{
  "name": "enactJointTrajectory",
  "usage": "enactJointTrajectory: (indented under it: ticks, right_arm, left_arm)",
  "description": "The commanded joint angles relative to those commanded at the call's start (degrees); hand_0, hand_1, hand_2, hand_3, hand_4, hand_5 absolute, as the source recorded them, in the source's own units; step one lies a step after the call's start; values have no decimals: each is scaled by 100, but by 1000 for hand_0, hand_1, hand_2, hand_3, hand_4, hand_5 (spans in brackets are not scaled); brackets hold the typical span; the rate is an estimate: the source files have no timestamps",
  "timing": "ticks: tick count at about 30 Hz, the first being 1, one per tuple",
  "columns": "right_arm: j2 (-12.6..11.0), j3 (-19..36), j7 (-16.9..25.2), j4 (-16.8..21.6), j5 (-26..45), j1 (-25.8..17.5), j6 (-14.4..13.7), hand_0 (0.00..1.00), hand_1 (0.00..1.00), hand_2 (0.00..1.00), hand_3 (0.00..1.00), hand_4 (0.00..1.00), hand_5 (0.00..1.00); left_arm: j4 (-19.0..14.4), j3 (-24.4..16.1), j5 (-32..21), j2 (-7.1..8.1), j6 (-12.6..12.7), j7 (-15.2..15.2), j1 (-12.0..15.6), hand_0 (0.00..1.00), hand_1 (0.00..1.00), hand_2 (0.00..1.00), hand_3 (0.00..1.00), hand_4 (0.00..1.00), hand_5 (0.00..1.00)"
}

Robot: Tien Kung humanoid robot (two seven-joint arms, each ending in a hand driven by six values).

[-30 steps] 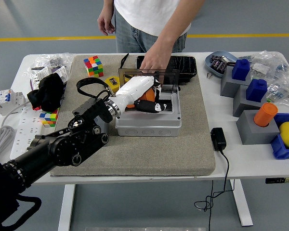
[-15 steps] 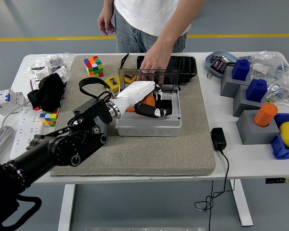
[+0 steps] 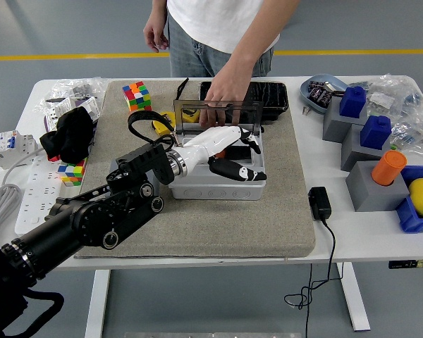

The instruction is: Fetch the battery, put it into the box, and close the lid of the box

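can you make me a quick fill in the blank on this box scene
The robot's left hand is over the grey ____.
A person's hand holds the box's lid ____.
The box sits on a ____ mat.
The orange cylinder stands on a ____ block.

Missing words: box; upright; grey; grey

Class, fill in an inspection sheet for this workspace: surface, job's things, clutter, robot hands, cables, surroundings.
Surface: white table with a grey mat.
Job's things: grey box, lid upright, steadied by a person's hand; battery not clearly seen.
Clutter: cubes, black tray, blue blocks, orange cylinder, bags.
Robot hands: left robot hand over the box, fingers spread; right nothing seen.
Cables: adapter, its cord hanging off the table; power strip.
Surroundings: grey floor, yellow line.
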Motion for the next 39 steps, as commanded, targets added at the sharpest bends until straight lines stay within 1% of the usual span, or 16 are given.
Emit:
enactJointTrajectory:
  ticks: [1, 2, 4, 6, 11, 13, 14, 17, 22, 27, 31, 32, 33, 37, 38, 39]
  right_arm:
    - [2, 5, 1, 0, -3, -4, 0, 834, 819, 768, 806, 998, 998]
    - [4, 8, 1, 0, -4, -6, 0, 833, 819, 768, 806, 998, 998]
    - [10, 19, 0, 0, -4, -9, 1, 833, 819, 768, 806, 998, 998]
    - [13, 15, 1, 0, 9, -18, 3, 833, 819, 768, 806, 998, 998]
    - [22, 41, -5, 0, -1, -37, 0, 834, 819, 767, 806, 998, 998]
    - [31, 56, -7, 0, -12, -51, -1, 834, 819, 767, 806, 998, 998]
    - [35, 58, -6, 0, -14, -56, -1, 833, 818, 768, 807, 998, 998]
    - [41, 63, 6, 0, -14, -53, 0, 833, 818, 768, 807, 998, 998]
    - [17, 92, -4, 0, -58, -40, -16, 833, 818, 768, 806, 998, 998]
    - [9, 79, 2, 0, -50, -52, -23, 833, 818, 768, 807, 998, 998]
    - [15, 80, 11, 0, -52, -52, -15, 833, 818, 768, 807, 998, 998]
    - [15, 83, 11, 0, -53, -50, -15, 834, 818, 768, 806, 998, 998]
    - [16, 91, 19, 0, -56, -48, -15, 834, 818, 768, 806, 998, 998]
    - [17, 151, 11, 0, -120, -57, -4, 834, 818, 768, 806, 998, 998]
    - [18, 161, 14, 0, -128, -64, -3, 833, 818, 769, 807, 998, 998]
    - [18, 168, 15, 0, -138, -71, 0, 833, 818, 769, 807, 998, 998]
  left_arm:
    - [-205, -94, -60, 0, -167, 92, 50, 780, 773, 738, 633, 986, 585]
    - [-334, -137, -85, 0, -260, 131, 70, 713, 722, 701, 625, 986, 602]
    - [-646, -297, -261, 0, -529, 279, 151, 713, 722, 701, 625, 986, 602]
    - [-982, -485, -506, 0, -918, 501, 239, 713, 722, 701, 625, 986, 602]
    - [-1478, -846, -1040, 0, -1677, 860, 376, 699, 720, 701, 639, 998, 636]
    - [-1678, -1029, -1476, 0, -1973, 932, 450, 699, 720, 701, 639, 998, 636]
    - [-1729, -1083, -1662, 0, -2038, 936, 473, 702, 723, 703, 663, 998, 674]
    - [-1886, -1296, -2305, 0, -2122, 857, 571, 702, 723, 703, 663, 998, 674]
    - [-1990, -1815, -3200, 28, -1868, 525, 785, 736, 770, 734, 684, 998, 682]
    - [-1837, -2168, -3804, 111, -1300, 191, 818, 764, 805, 772, 711, 998, 704]
    - [-1797, -2379, -4132, 108, -838, -74, 890, 764, 805, 772, 711, 998, 704]
    - [-1791, -2405, -4153, 107, -782, -102, 901, 805, 914, 886, 808, 998, 776]
    - [-1764, -2470, -4206, 111, -619, -188, 930, 805, 914, 886, 808, 998, 776]
    - [-1704, -2624, -4277, 115, -280, -349, 992, 805, 914, 886, 808, 998, 776]
    - [-1694, -2661, -4271, 118, -207, -385, 1005, 835, 957, 939, 850, 998, 929]
    - [-1685, -2705, -4259, 132, -123, -435, 1021, 835, 957, 939, 850, 998, 929]
